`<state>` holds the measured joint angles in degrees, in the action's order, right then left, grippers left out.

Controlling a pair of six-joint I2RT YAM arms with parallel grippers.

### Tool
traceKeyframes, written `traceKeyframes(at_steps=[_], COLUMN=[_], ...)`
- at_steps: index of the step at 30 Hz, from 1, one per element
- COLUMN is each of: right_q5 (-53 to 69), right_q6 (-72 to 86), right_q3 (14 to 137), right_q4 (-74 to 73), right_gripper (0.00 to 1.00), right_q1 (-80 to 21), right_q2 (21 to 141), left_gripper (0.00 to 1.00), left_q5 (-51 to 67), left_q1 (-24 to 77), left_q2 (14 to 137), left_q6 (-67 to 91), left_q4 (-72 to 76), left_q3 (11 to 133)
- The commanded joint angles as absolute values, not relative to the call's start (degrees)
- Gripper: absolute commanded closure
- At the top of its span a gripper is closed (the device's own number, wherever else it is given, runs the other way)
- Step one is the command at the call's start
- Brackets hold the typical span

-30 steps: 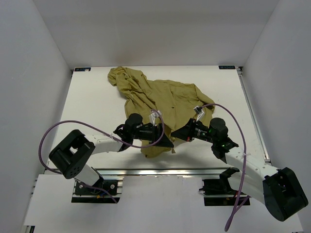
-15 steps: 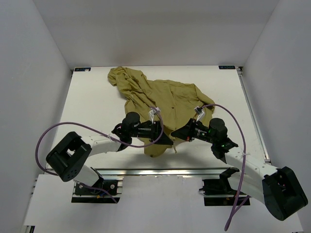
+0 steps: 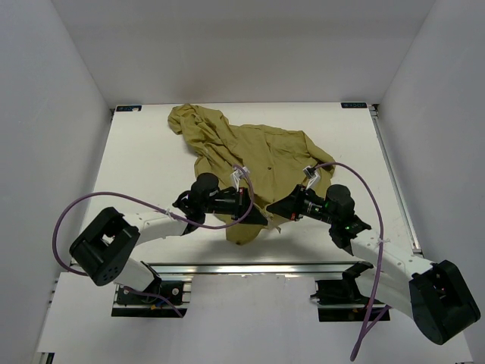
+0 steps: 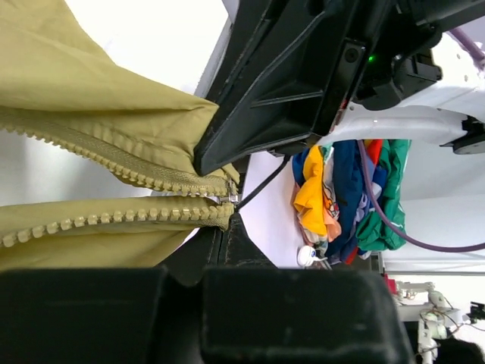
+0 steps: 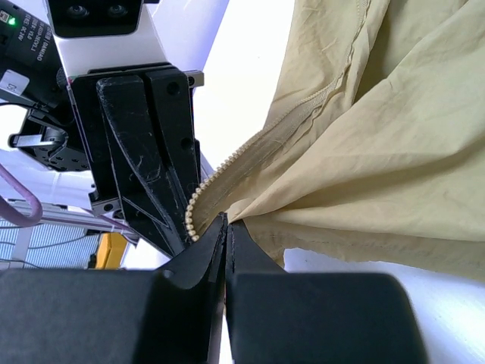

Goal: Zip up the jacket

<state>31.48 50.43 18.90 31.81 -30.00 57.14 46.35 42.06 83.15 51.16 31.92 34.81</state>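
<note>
Jacket: the olive-yellow jacket point(image 3: 254, 155) lies rumpled on the white table point(image 3: 144, 167), with its hood at the far left and its bottom end at the near middle

Bottom end: it hangs between the two gripper tips, close to the near edge of the table

Left gripper: the left gripper point(image 3: 264, 221) reaches in from the left, and its two fingers are pinched tight on the jacket's edge, right at the end of one zipper row

Right gripper: the right gripper point(image 3: 271, 211) reaches in from the right, and its fingers are squeezed together on the jacket's other edge, by the second row

Tips: they face each other and nearly touch

Zipper: the zipper point(image 4: 114, 159) has two rows of teeth that are apart and come together at the gripper tips, where a small metal piece point(image 4: 229, 199) sits

Past the right arm: a pile of bright clothes point(image 4: 333, 189) shows in the left wrist view
</note>
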Motion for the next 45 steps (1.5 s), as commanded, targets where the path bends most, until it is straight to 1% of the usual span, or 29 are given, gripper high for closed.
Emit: traceKeyframes(at_steps=[1,5,12,15,21,25,26,28,29,30,31,34,35,36,42,45], right_q5=[31.0,28.7,26.3,25.0,26.7,31.1,31.7,33.7,34.2,35.1,35.2,35.2,35.1,35.3,31.1,32.1], right_q6=[50.1,51.0,51.9,52.4,52.0,46.6,45.3,42.1,41.3,40.4,38.5,36.1,35.1,34.5,26.3,21.9], right_q3=[19.3,21.2,27.0,27.5,28.1,30.4,30.7,30.8,30.8,30.7,30.9,30.7,30.4,30.1,29.4,27.8], right_q4=[34.0,34.5,35.1,35.6,35.7,29.5,27.8,24.2,23.0,20.5,18.2,12.3,11.3,10.4,-2.4,-6.6], right_gripper=[1.00,1.00,1.00,1.00,1.00,1.00,0.97,0.83,0.78,0.67,0.64,0.50,0.50,0.47,0.45,0.44], right_q1=[-30.5,-30.5,-30.5,-30.5,-30.5,-30.5,-30.5,-30.5,-30.5,-30.5,-30.5,-30.5,-30.5,-30.5,-30.8,-32.0], right_q2=[56.5,57.4,60.5,61.1,62.4,62.3,62.0,60.6,59.4,58.9,58.5,56.5,55.5,54.7,47.5,44.1], left_gripper=[1.00,1.00,1.00,1.00,1.00,1.00,1.00,1.00,1.00,1.00,1.00,1.00,1.00,1.00,1.00,1.00], left_q5=[45.0,43.2,40.7,40.2,38.7,36.7,36.3,36.5,36.5,36.7,36.7,37.6,38.1,38.3,40.3,41.0], left_q1=[41.9,41.9,43.9,45.0,45.6,45.6,45.6,45.6,45.6,45.6,45.5,45.2,45.0,44.5,42.5,42.1], left_q2=[82.0,80.2,79.3,78.6,75.3,74.1,74.1,74.4,75.0,75.2,75.7,77.2,77.4,78.0,78.9,79.0], left_q6=[49.2,46.7,41.9,40.4,39.4,39.6,40.0,40.5,40.7,41.0,41.4,42.2,42.4,43.1,45.2,45.4], left_q4=[30.0,26.4,13.1,10.0,8.0,6.7,6.9,7.6,7.6,7.7,7.7,7.5,7.6,7.6,9.0,9.8], left_q3=[36.6,36.3,38.7,39.5,38.8,38.6,38.6,38.8,39.1,39.3,39.5,40.3,40.7,40.8,40.6,40.8])
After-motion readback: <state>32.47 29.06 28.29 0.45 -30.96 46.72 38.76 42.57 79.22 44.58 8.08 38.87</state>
